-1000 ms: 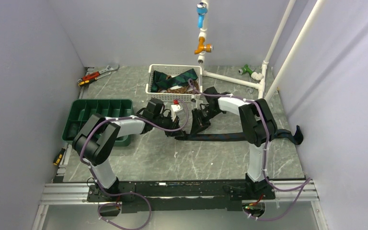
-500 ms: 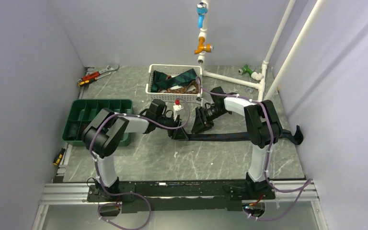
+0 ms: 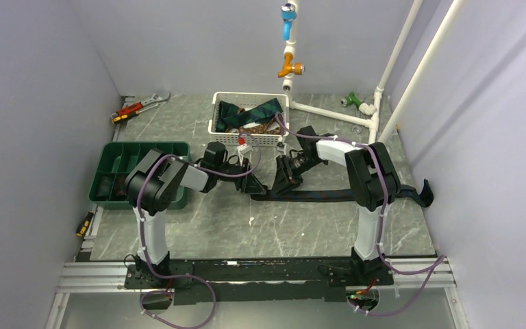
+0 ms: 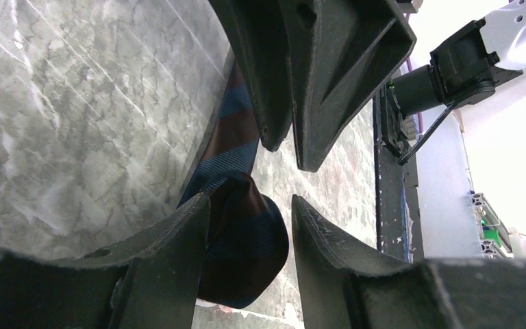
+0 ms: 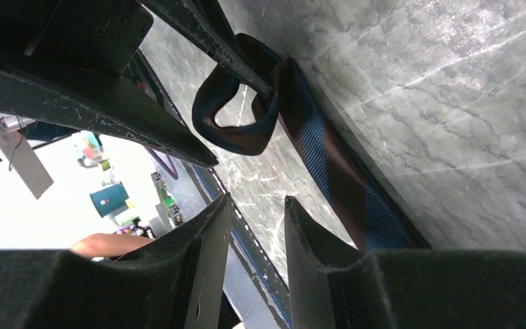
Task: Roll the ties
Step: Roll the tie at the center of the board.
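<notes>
A navy and brown striped tie lies flat across the middle of the table, its far end at the right edge. Its left end is curled into a small roll. My left gripper is open around that roll, which rests against one finger; a gap shows at the other finger. In the right wrist view the roll loops around a left finger. My right gripper is open and empty, just right of the roll, above the flat tie.
A white basket holding more ties stands just behind the grippers. A green divided tray sits at the left. Wrenches lie at the back left, white pipes at the back right, a screwdriver at the left edge.
My left arm's elbow has swung right and its wrist has turned, while its fingers stay at the tie's rolled end. The right gripper has barely moved.
</notes>
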